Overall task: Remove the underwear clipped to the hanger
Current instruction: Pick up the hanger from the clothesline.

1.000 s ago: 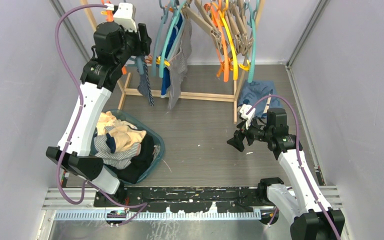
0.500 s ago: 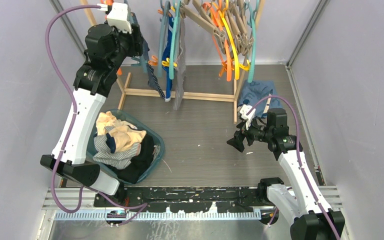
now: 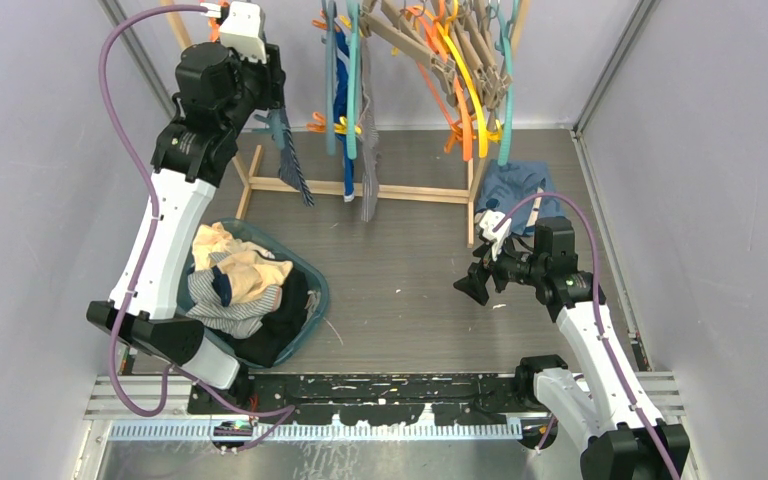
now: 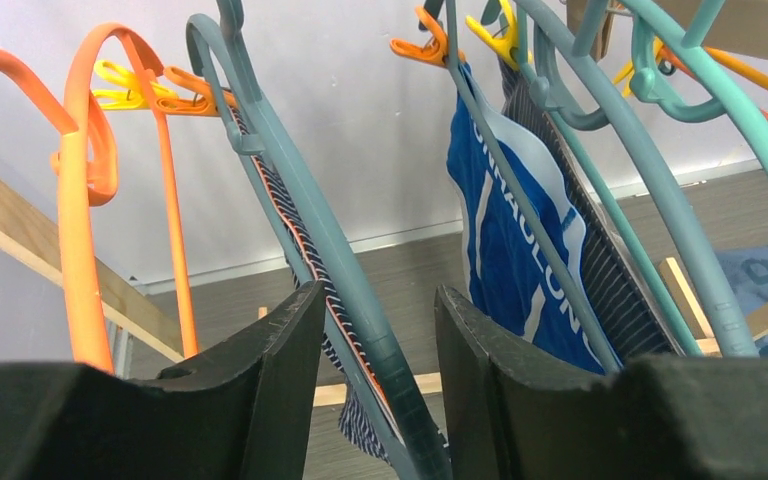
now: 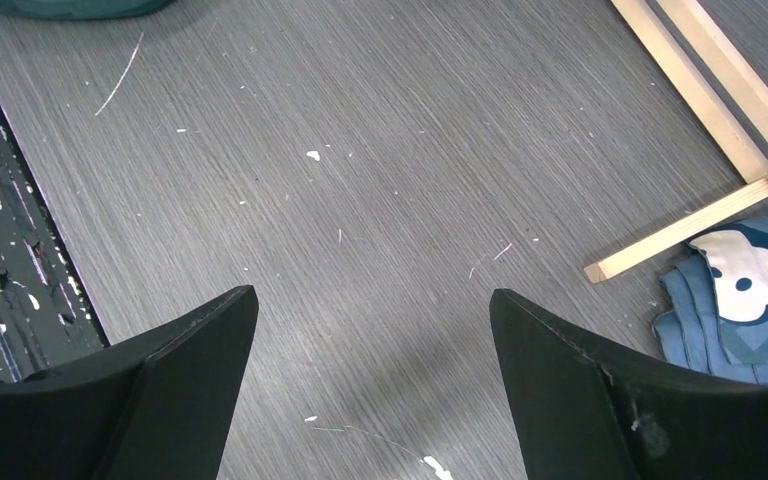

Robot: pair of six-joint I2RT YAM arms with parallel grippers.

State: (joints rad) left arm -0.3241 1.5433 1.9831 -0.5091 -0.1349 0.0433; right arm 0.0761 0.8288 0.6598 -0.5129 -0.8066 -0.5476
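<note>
Left hand [image 4: 378, 295] apart, straddling the teal hanger [image 4: 305, 225] (pinstriped underwear [image 4: 358, 425] on it); right hand [image 5: 372, 320] wide apart above the counter [image 5: 380, 150].

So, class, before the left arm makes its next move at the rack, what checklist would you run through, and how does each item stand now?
1. Left tool straddles the hanger that carries the pinstriped underwear: ok.
2. Jaws clamped on that hanger: not ok, a gap shows beside it.
3. Only one hanger between the fingers: ok, the blue garment hangs on a hanger outside them.
4. Pinstriped underwear off the hanger: not ok, it hangs from it.
5. Right tool open and empty: ok.
6. Basket ready on the floor: ok.
</note>
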